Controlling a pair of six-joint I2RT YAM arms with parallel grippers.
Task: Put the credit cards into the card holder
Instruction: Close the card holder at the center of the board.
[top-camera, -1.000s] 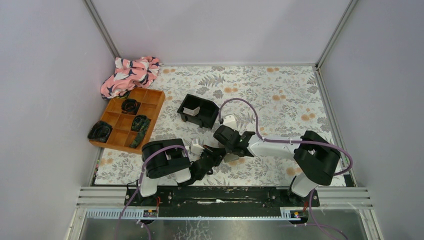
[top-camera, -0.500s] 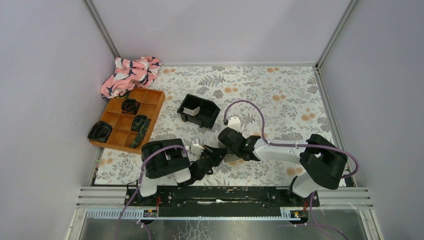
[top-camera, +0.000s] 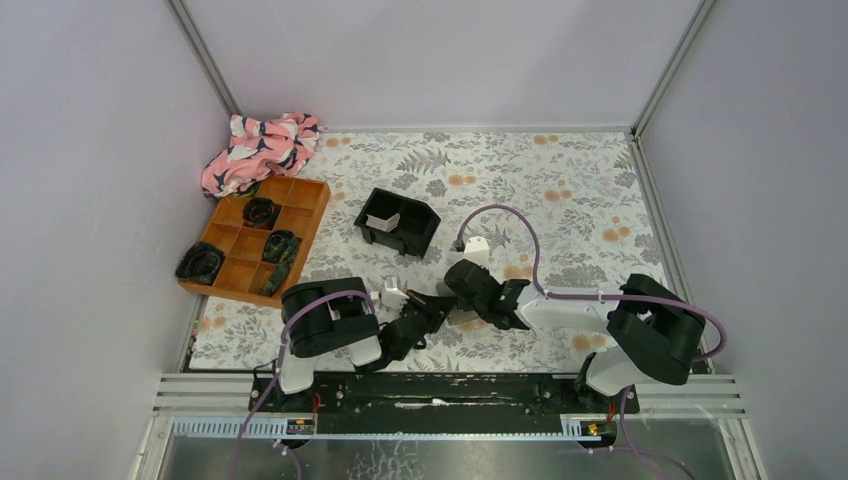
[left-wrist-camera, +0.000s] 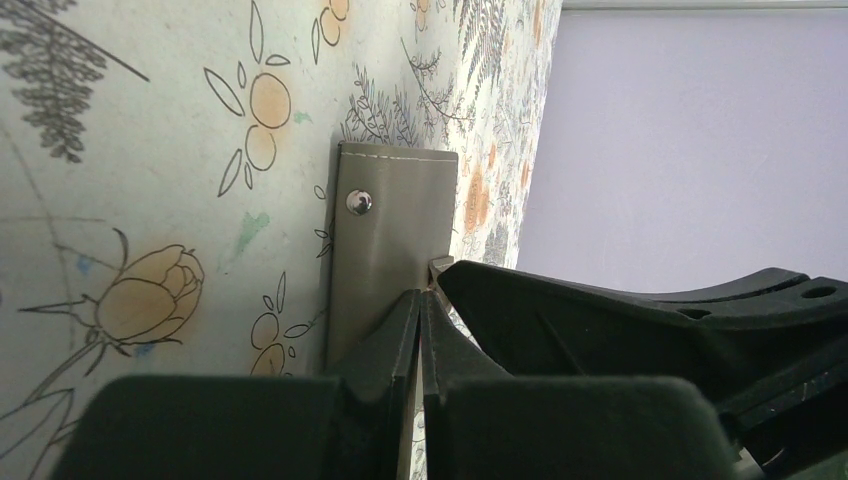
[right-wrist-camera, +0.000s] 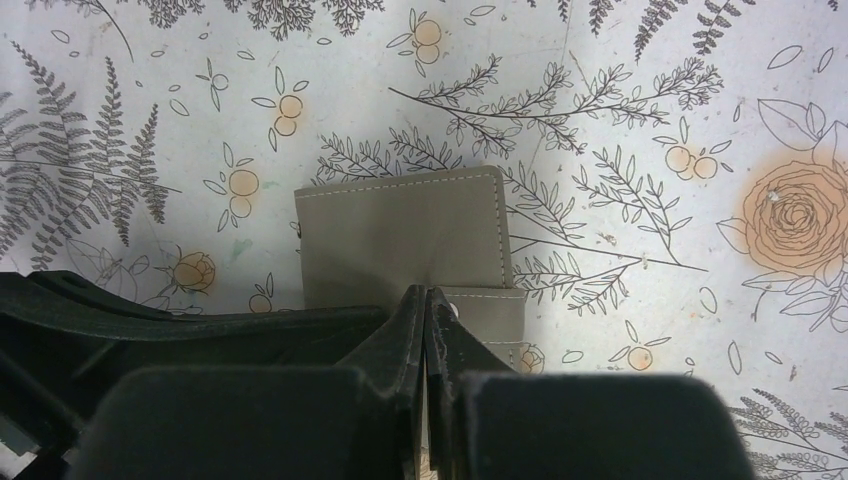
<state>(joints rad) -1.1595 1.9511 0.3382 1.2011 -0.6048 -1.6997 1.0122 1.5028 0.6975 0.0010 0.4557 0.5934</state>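
The card holder (right-wrist-camera: 400, 235) looks like matt grey-taupe leather or leatherette, finely grained, with pale stitching along its edges. Its snap stud (left-wrist-camera: 359, 202) is shiny metal. The table cover (right-wrist-camera: 640, 120) is a smooth printed sheet with a faint sheen. The left gripper (left-wrist-camera: 421, 300) and right gripper (right-wrist-camera: 427, 295) are matt black plastic. The black tray (top-camera: 428, 225) is smooth plastic, the orange compartment tray (top-camera: 312, 232) looks wooden, and the pink cloth (top-camera: 262, 148) is soft, crumpled fabric.

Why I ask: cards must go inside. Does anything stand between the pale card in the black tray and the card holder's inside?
Yes. The card holder lies folded shut, its grey cover over the inside, with the left hand and right hand shut at its edge.
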